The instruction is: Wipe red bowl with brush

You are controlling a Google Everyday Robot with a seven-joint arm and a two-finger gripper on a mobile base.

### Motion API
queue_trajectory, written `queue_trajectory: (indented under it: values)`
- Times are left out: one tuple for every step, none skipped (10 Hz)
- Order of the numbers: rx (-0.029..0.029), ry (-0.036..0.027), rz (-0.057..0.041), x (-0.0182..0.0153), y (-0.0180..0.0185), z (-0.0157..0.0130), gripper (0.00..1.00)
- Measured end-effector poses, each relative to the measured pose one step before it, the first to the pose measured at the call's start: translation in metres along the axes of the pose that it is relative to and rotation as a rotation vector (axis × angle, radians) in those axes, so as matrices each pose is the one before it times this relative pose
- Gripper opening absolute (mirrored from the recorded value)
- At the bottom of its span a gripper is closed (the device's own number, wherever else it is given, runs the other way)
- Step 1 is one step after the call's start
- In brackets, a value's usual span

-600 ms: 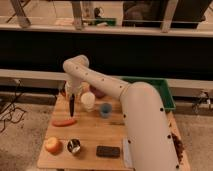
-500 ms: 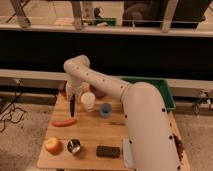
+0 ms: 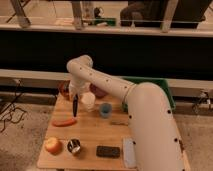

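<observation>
A white robot arm point(image 3: 137, 117) arches over a wooden table point(image 3: 90, 132), coming up from the 4 o'clock side, bending at its elbow high above the far edge and dropping to the table's 10 o'clock area. There its gripper point(image 3: 75, 96) is clamped together on the top end of the brush point(image 3: 75, 107). The brush hangs upright from it, a slim black stick with its lower tip close above the wood (whether it touches cannot be told).

The bowl point(image 3: 63, 90) sits at the table's far left corner, at about 11 o'clock from the brush and just beside the gripper. The wrist partly hides it, leaving a reddish rim and a darker inside in view. The brush hangs at the bowl's 5 o'clock, with its tip outside the rim.

A white cup point(image 3: 88, 101) stands just beside the brush at its 3 o'clock, and a blue cup point(image 3: 105, 109) stands near the white one at its 4 o'clock. A carrot point(image 3: 65, 122) lies flat at the brush's 7 o'clock, near its tip but apart from it.

Along the near edge, a round orange-yellow fruit point(image 3: 52, 145) sits at the table's 7 o'clock corner. A shiny metal cup point(image 3: 74, 146) stands just beside it at its 3 o'clock, and a flat black block point(image 3: 108, 151) lies at the table's 6 o'clock.

On the table's far right corner at 2 o'clock, a green bin point(image 3: 157, 86) shows behind the arm. Dark cables point(image 3: 10, 112) trail on the floor at 9 o'clock.
</observation>
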Motion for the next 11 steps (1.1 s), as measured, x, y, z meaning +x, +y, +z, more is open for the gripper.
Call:
queue_trajectory:
  values:
    - [-0.00209, 0.00256, 0.01237, 0.00231, 0.00528, -0.0003, 0.19]
    - [-0.00224, 0.00197, 0.01206, 0.00273, 0.00514, 0.00016, 0.19]
    - [-0.00222, 0.00119, 0.0114, 0.00306, 0.0048, 0.00016, 0.19]
    - [-0.0034, -0.00029, 0.00765, 0.00302, 0.00233, 0.00129, 0.19]
    - [-0.00209, -0.0004, 0.00458, 0.00291, -0.00068, 0.00119, 0.19]
    - [-0.00454, -0.00174, -0.00035, 0.00379, -0.00227, 0.00238, 0.19]
    - [-0.00505, -0.00163, -0.00256, 0.00355, -0.00246, 0.00148, 0.19]
    - [-0.00143, 0.00144, -0.00273, 0.00387, -0.00326, 0.00082, 0.19]
    - [-0.0029, 0.00006, -0.00229, 0.00202, -0.00191, 0.00025, 0.19]
    - [-0.00279, 0.00357, -0.00224, 0.00409, -0.00243, -0.00067, 0.19]
    - [-0.00449, 0.0032, -0.00077, 0.00306, -0.00096, -0.00181, 0.19]
